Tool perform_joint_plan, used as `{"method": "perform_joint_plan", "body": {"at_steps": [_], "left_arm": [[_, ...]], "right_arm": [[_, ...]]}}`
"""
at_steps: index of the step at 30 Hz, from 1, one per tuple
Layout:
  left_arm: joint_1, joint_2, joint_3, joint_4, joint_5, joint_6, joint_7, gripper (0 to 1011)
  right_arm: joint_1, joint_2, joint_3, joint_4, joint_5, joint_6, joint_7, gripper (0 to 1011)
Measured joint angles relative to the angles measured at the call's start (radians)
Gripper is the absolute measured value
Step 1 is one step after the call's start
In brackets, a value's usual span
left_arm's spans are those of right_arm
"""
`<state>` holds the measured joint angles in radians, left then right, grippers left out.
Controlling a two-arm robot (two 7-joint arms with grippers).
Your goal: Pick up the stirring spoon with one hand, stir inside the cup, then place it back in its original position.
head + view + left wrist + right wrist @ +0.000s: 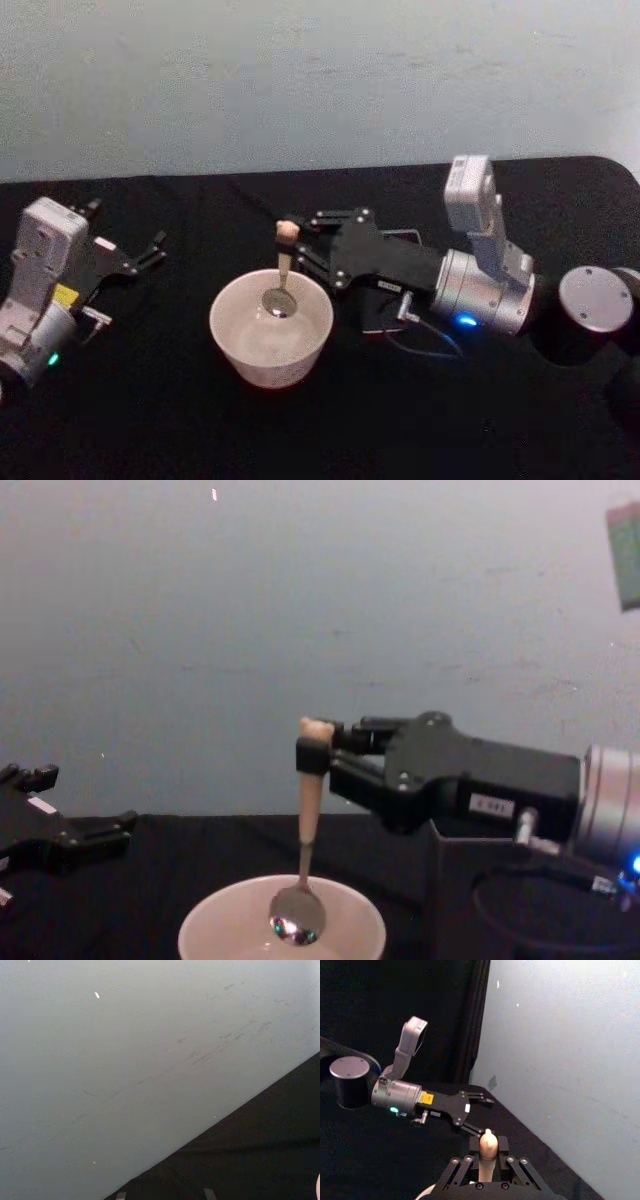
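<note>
Black cloth covers the bench (150, 420), and near its middle stands the cream-white cup (268, 366), wide and thick-rimmed. The stirring spoon (284, 266) stands nearly upright over the cup, its shiny metal bowl down inside the rim and its pale beige handle rising to the small bear head. The right gripper (296, 246) reaches in from the right, level over the bench, and its jaws are closed on the upper part of the handle just under the bear head; the chest view shows the same grip (318, 752) with the spoon (308, 820) hanging into the cup (200, 930). A white label (490, 805) on the side of this gripper carries small dark print too fine to read, and a blue light glows on its silver wrist. Beneath the gripper's body sits the dark square holder box (455, 870), just right of the cup. The left gripper (127, 225) rests at the bench's left edge, well apart from the cup, its jaws spread wide; a yellow label (65, 295) on it cannot be read either.
</note>
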<state>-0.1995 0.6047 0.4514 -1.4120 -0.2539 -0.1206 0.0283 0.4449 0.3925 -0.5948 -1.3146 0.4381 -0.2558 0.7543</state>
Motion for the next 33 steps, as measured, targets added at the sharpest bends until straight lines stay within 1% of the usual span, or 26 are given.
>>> {"method": "perform_joint_plan", "body": {"at_steps": [4,10,19,25,33], "left_arm": [[0.000,0.000,0.000,0.000,0.000,0.000,0.000,1001],[0.000,0.000,0.000,0.000,0.000,0.000,0.000,1001],[0.000,0.000,0.000,0.000,0.000,0.000,0.000,1001],[0.000,0.000,0.000,0.000,0.000,0.000,0.000,1001],[0.000,0.000,0.000,0.000,0.000,0.000,0.000,1001]], "right_arm": [[0.009,-0.020,-0.011,0.040,-0.023,-0.021,0.000,205],[0.017,-0.045,-0.017,0.084,-0.040,-0.040,-0.001,204],[0.026,-0.073,-0.023,0.128,-0.066,-0.050,-0.011,205],[0.023,-0.072,-0.019,0.129,-0.078,-0.051,-0.018,205],[-0.001,-0.042,0.005,0.090,-0.080,-0.047,-0.027,205]]}}
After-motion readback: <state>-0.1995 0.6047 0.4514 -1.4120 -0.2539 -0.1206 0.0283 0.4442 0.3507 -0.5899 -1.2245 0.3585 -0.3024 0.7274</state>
